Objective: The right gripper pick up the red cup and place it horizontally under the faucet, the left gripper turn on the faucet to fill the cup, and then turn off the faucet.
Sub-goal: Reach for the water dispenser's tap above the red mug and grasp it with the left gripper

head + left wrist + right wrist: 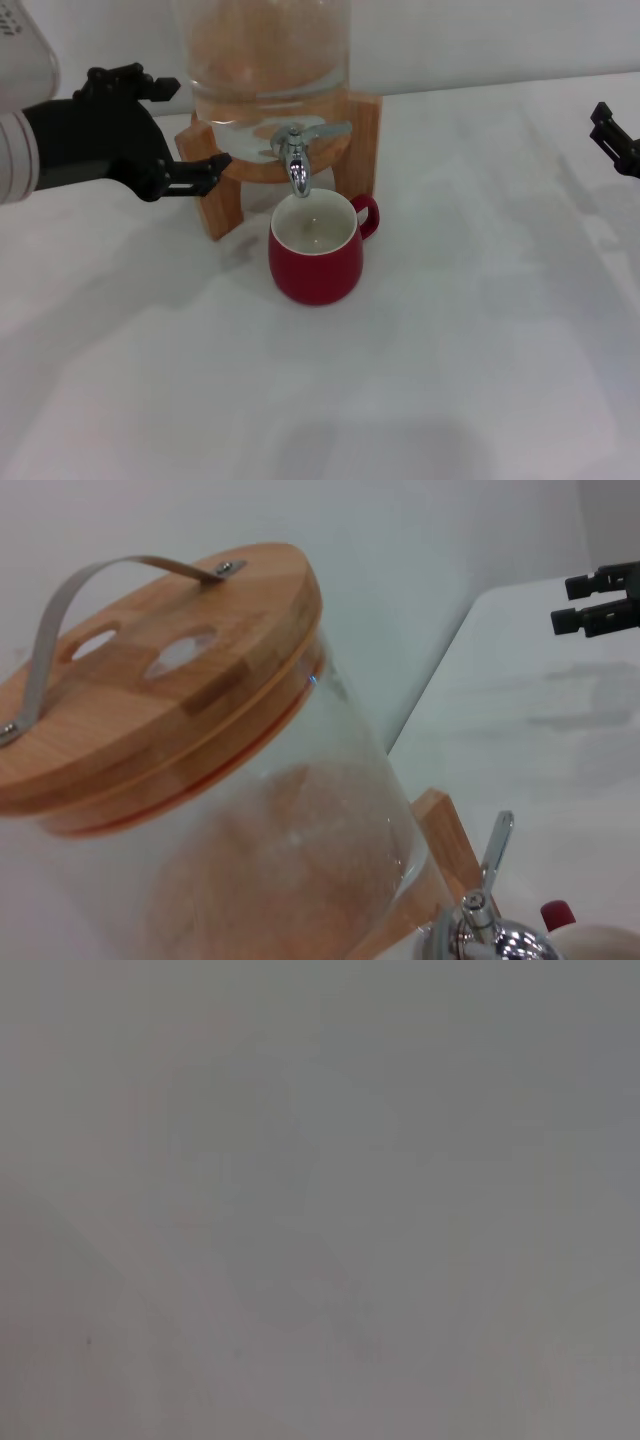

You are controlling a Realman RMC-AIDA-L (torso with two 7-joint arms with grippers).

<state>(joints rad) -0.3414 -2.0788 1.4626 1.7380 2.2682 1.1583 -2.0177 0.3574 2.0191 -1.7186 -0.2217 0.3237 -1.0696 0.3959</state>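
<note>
We see a white table (480, 360) carrying a glass dispenser (262, 50) with a wooden lid (170, 670), seated in a wooden stand (362, 140). Of the 3 stages of the task, we judge stage 1 complete: the red cup (314, 262) stands upright on the table directly below the faucet (297, 165), its handle turned toward the robot's right, and nothing grips it. The left gripper (185, 135) hovers beside the stand on the robot's left, near the faucet but not touching it; its 2 black fingers are spread apart, holding nothing. The right gripper (612, 140) sits well away at the right edge of the head view, and we cannot tell whether it is spread or closed. The faucet's flat lever appears crosswise in the head view, and we see no stream from the spout. The cup's cream interior appears to hold little or no liquid, though we cannot be certain. We therefore judge that opening the faucet, filling, and closing it remain.
</note>
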